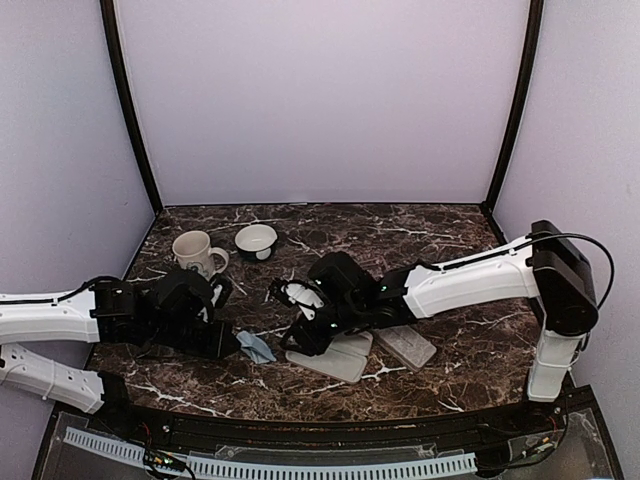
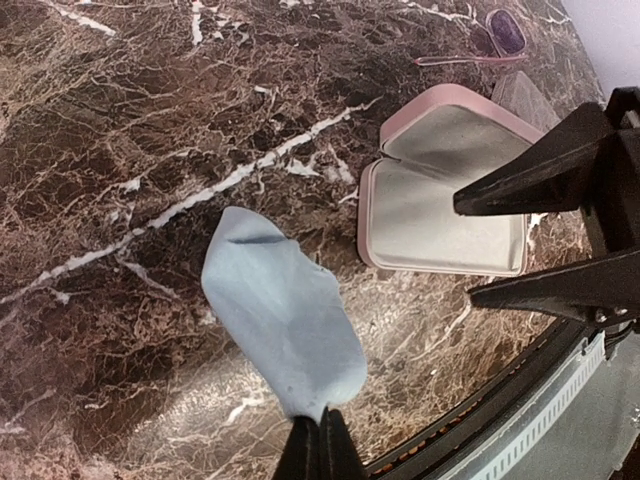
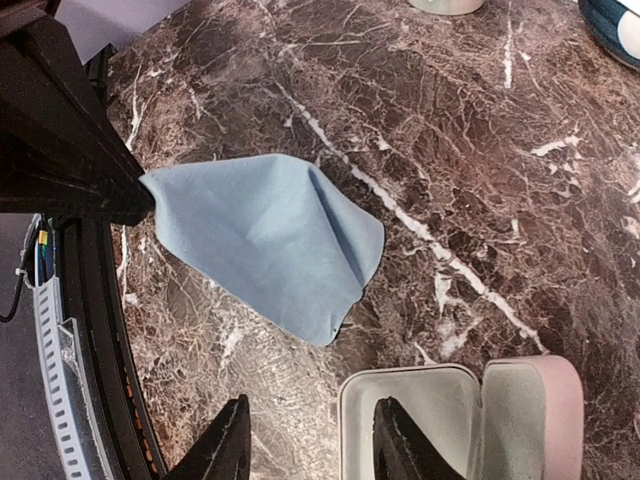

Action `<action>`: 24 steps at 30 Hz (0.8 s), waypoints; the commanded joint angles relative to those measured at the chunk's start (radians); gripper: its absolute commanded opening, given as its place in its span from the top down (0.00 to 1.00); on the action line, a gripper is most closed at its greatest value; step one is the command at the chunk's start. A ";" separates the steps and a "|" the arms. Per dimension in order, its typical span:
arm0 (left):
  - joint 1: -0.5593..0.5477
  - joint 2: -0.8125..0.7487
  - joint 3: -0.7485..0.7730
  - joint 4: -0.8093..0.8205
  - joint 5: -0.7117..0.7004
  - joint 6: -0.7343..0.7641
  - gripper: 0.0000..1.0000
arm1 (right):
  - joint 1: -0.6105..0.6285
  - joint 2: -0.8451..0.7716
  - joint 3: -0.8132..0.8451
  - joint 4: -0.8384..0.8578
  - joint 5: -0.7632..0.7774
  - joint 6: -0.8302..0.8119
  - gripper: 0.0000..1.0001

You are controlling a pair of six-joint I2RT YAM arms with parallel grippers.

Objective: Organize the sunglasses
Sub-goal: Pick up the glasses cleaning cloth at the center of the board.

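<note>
A pair of sunglasses point(image 2: 497, 40) with a thin red frame and purple lenses lies on the table beyond the open pink case point(image 2: 445, 205). The black pair is out of view. My left gripper point(image 2: 322, 445) is shut on a corner of a light-blue cloth point(image 2: 280, 320), which also shows in the top view point(image 1: 256, 347) and the right wrist view point(image 3: 265, 235). My right gripper point(image 3: 312, 445) is open and empty, low over the near left edge of the open case point(image 3: 425, 425). In the top view the right gripper point(image 1: 298, 335) is beside the left gripper point(image 1: 226, 341).
A grey oblong case point(image 1: 406, 346) lies right of the open case point(image 1: 340, 358). A cream mug point(image 1: 197, 252) and a white bowl point(image 1: 256, 241) stand at the back left. The table's front edge point(image 2: 520, 400) runs close to both grippers.
</note>
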 commanded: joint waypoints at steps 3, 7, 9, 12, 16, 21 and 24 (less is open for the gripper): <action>0.044 -0.083 -0.058 0.020 0.023 -0.028 1.00 | 0.031 0.071 0.056 0.042 -0.010 0.004 0.57; 0.086 -0.113 -0.105 0.042 0.061 -0.035 1.00 | 0.045 0.112 0.095 0.030 -0.001 -0.013 0.57; 0.096 -0.117 -0.126 0.051 0.069 -0.039 1.00 | 0.051 0.133 0.113 0.028 -0.006 -0.024 0.57; 0.105 -0.118 -0.143 0.058 0.076 -0.042 1.00 | 0.062 0.165 0.134 0.033 -0.006 -0.038 0.57; 0.110 -0.129 -0.148 0.066 0.083 -0.051 1.00 | 0.083 0.187 0.135 0.063 0.016 -0.050 0.55; 0.116 -0.145 -0.143 0.069 0.098 -0.058 1.00 | 0.093 0.220 0.151 0.086 0.028 -0.054 0.54; 0.118 -0.147 -0.141 0.072 0.107 -0.059 1.00 | 0.096 0.250 0.177 0.079 0.039 -0.056 0.55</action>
